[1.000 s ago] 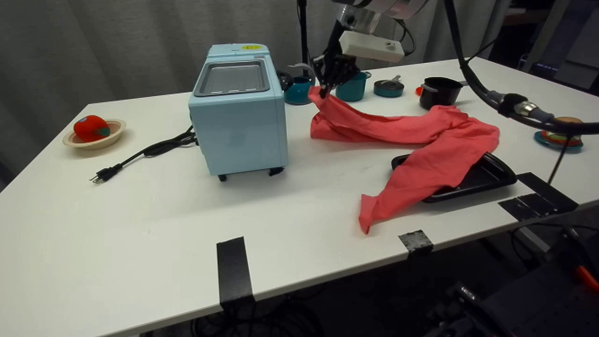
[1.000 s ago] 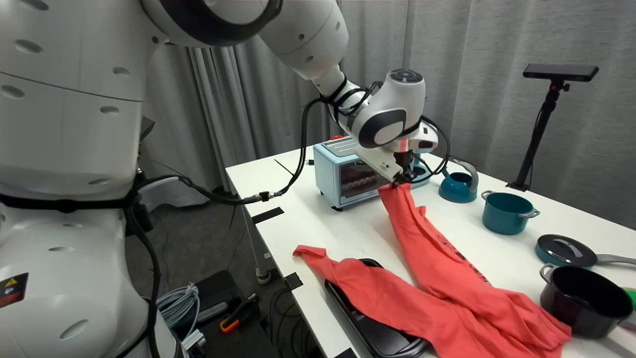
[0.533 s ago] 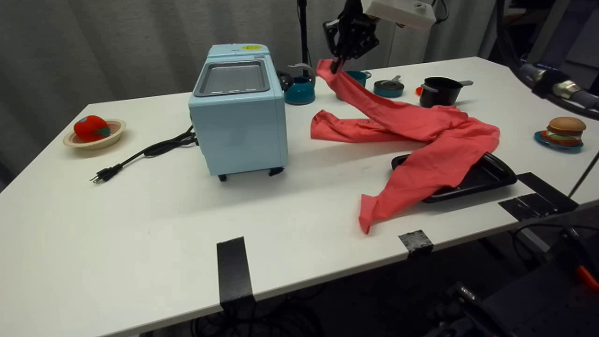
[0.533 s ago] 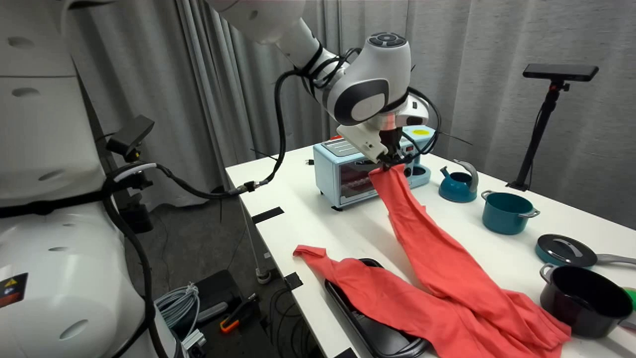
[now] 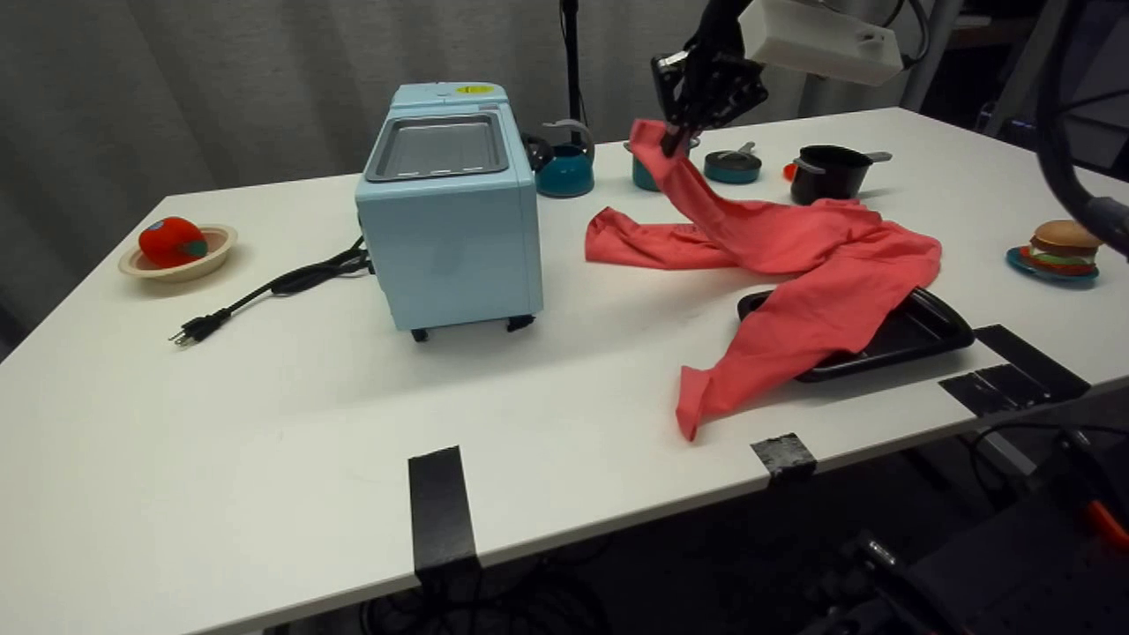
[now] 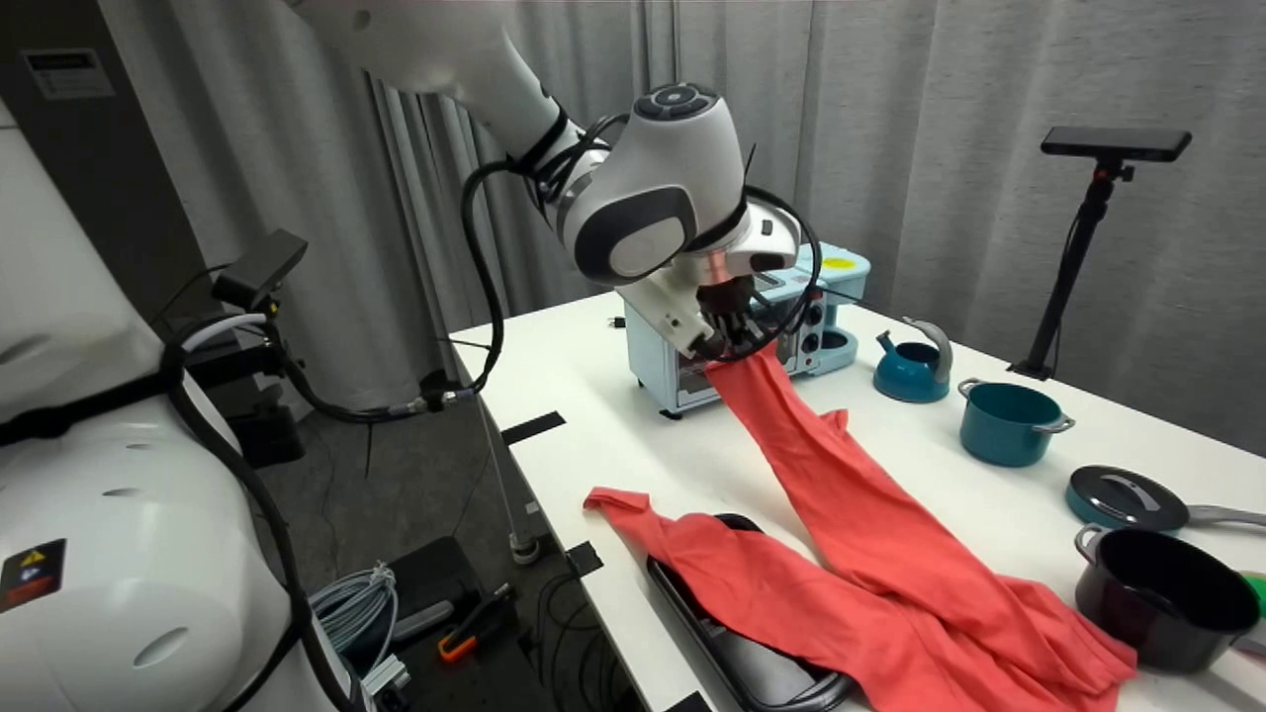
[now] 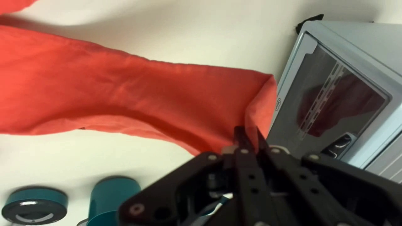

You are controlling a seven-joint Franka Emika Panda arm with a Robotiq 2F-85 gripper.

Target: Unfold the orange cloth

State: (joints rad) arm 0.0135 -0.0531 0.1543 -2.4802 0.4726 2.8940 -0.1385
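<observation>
The orange-red cloth (image 5: 838,300) lies crumpled in a bent strip on the white table, partly over a black baking tray (image 5: 922,331). It also shows in an exterior view (image 6: 890,534) and the wrist view (image 7: 125,88). My gripper (image 5: 672,143) is shut on one end of the cloth and holds that end above the table. In the wrist view, a fold of cloth is pinched between the fingertips (image 7: 250,133). A lower flap of the cloth (image 5: 648,247) lies on the table below the held part. Another end (image 5: 706,397) hangs past the tray onto the table.
A light blue toaster oven (image 5: 450,251) stands beside the gripper, close in the wrist view (image 7: 329,103). A teal kettle (image 6: 910,376), teal pot (image 6: 1009,425), lidded pan (image 6: 1128,499) and black pot (image 6: 1167,603) stand along the far side. A toy burger (image 5: 1063,247) sits on a plate.
My gripper has risen, then dipped slightly, moving away from the kettle toward the robot's base. The held cloth end came with it, separating from the lower flap, which stays on the table.
</observation>
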